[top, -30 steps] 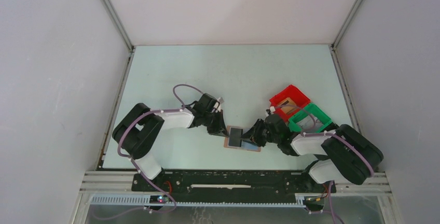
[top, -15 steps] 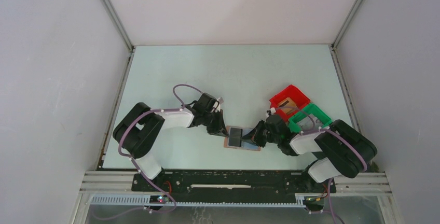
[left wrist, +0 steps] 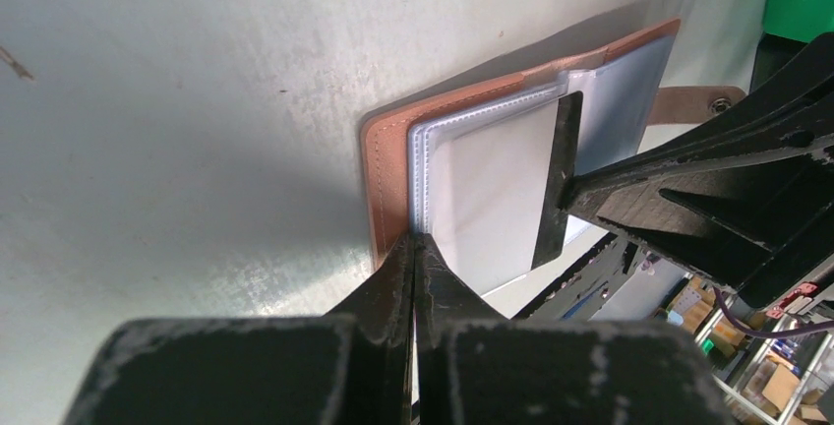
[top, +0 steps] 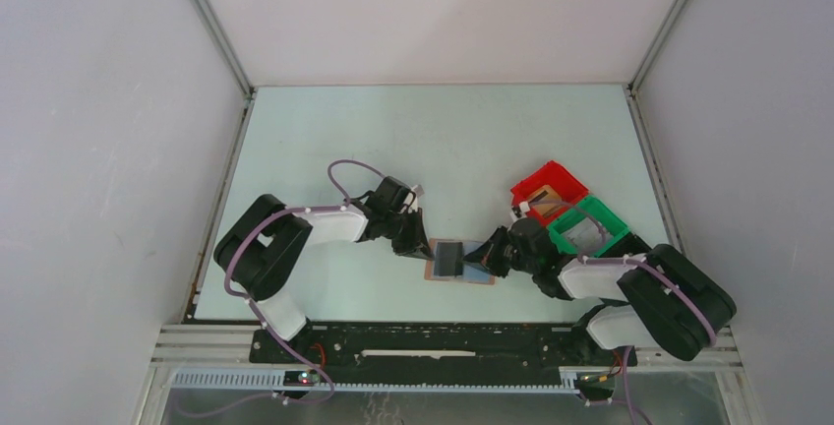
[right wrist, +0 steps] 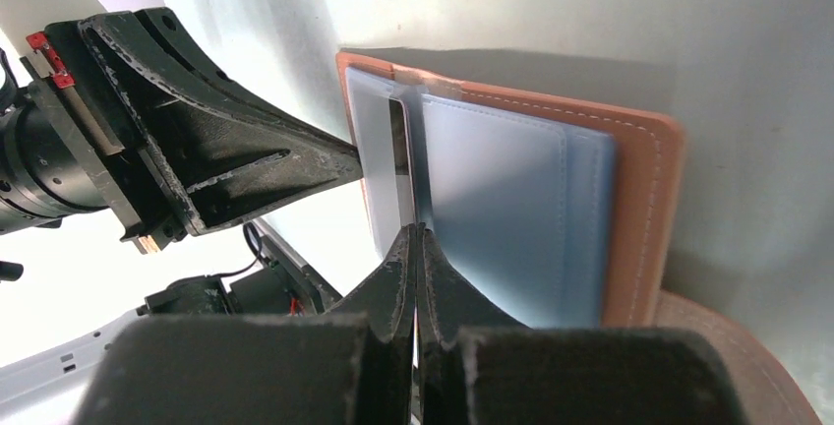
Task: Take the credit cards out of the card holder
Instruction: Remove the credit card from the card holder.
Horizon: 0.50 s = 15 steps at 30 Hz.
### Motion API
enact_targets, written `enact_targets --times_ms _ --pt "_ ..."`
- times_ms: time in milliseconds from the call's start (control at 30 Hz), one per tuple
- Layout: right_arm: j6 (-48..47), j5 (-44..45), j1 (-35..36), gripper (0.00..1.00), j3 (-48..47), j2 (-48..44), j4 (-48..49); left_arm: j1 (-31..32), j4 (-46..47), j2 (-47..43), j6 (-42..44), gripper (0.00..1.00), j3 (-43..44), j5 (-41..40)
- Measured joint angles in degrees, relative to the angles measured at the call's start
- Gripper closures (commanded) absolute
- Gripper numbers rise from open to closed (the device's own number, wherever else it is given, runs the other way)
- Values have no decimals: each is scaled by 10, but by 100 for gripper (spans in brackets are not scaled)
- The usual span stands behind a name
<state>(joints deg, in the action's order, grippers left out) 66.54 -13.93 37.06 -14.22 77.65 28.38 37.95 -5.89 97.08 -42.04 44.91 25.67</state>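
Observation:
The tan-brown card holder (top: pixel 480 275) lies open on the table between the arms, with blue-grey panels and clear sleeves inside. My left gripper (top: pixel 423 247) is shut, its tips pressed on the holder's stitched left edge (left wrist: pixel 388 150) in the left wrist view (left wrist: pixel 413 240). My right gripper (top: pixel 485 256) is shut on the edge of a thin dark card (right wrist: pixel 398 154) that stands at the lifted clear sleeve (left wrist: pixel 492 189); the tips show in the right wrist view (right wrist: pixel 414 230). The blue-grey panel (right wrist: pixel 502 209) lies flat. The side tab (left wrist: pixel 693 103) sticks out at the far end.
A red bin (top: pixel 547 189) and a green bin (top: pixel 588 224) stand just behind my right arm, each with items inside. Grey walls close in the table on three sides. The arm-base rail (top: pixel 443 341) runs along the near edge.
My right gripper has drawn back slightly to the right with the dark card, and the lifted sleeve now looks lighter and more tilted. The right arm's elbow shifted. My left gripper has not moved.

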Motion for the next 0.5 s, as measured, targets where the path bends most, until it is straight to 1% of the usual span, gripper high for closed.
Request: enact_targets --times_ms 400,467,500 --pt "-19 1 -30 100 28 -56 -33 0 0 0 0 100 0 0" --pt "-23 -2 -35 90 28 -57 -38 0 0 0 0 100 0 0" --pt "-24 -4 -38 87 28 -57 -41 0 0 0 0 97 0 0"
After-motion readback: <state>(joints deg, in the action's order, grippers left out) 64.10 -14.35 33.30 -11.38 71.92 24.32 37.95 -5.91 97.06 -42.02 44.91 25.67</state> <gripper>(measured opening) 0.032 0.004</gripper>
